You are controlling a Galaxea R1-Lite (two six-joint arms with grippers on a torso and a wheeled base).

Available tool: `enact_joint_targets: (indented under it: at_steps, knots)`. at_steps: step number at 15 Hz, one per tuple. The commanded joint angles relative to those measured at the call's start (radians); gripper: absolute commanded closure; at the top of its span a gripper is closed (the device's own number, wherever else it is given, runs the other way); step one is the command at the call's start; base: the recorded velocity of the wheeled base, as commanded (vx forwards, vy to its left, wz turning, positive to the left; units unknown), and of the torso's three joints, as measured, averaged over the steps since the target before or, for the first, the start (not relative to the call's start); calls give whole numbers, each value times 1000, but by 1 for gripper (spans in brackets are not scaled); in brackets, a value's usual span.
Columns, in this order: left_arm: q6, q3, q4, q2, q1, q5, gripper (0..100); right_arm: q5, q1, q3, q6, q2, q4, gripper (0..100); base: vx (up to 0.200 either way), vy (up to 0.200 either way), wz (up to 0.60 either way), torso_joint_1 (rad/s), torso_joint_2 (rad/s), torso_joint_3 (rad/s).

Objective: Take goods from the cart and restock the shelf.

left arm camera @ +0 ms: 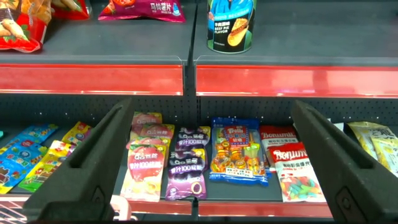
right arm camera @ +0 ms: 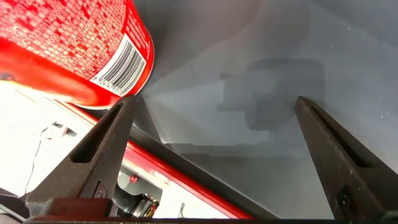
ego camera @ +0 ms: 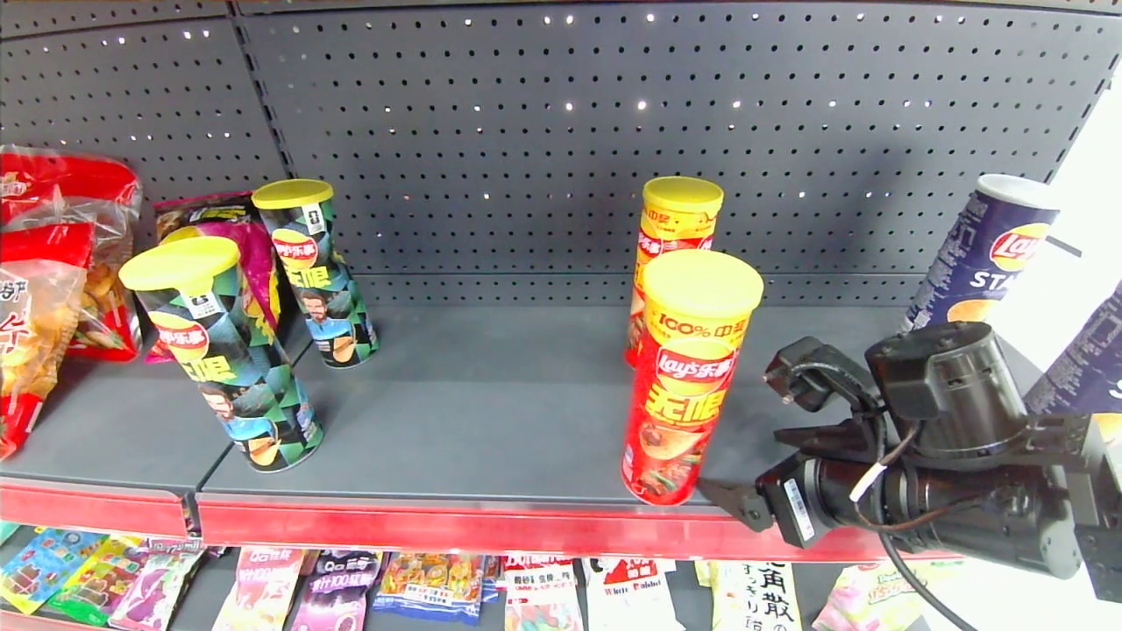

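Snack bags (ego camera: 44, 263): far L of the shelf (ego camera: 491, 412), leaning, well apart from the work.
Green cans: two, upright. Front green can (ego camera: 223, 350) near the red lip (ego camera: 456, 526), rear green can (ego camera: 316, 272) by the back panel.
Left gripper (left arm camera: 211, 106): low, facing the lower-shelf candy bags (left arm camera: 239, 152). Fingers spread wide, nothing btwn them.
Rear red can (ego camera: 675, 228): upright, right behind the front one.
Front red can (ego camera: 688, 377): the task item. Upright on the shelf, close to the front edge, right of centre.
Right gripper (right arm camera: 214, 102): at the shelf front, just right of the front red can's base. Fingers wide apart, holding nothing. The near finger (right arm camera: 118, 143) sits just beside the can bottom; can't tell if it touches.
Blue cans (ego camera: 986, 254): far R, upright, apart from the gripper.
Step (est.): can looks placed and let go, so this is the release/retreat part of one restock cycle.
Next (est.): pull the R arm straight back, away from the can, w/o swinging the near finger into its base. The can is tall and near the lip, so it's easy to tip. Then back to the cart for another item.
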Motion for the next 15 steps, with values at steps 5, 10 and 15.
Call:
enact_joint_targets:
  at_steps: [5,10,15]
  knots:
    - [0,0,0,0,0,0,0,0,6,-1,2,10,-1,0,0,0,0,0,0,0]
    - [0,0,0,0,0,0,0,-2,-31,37,3,-63,-1,0,0,0,0,0,0,0]
    - [0,0,0,0,0,0,0,-3,-43,221,-1,-453,2,0,0,0,0,0,0,0]
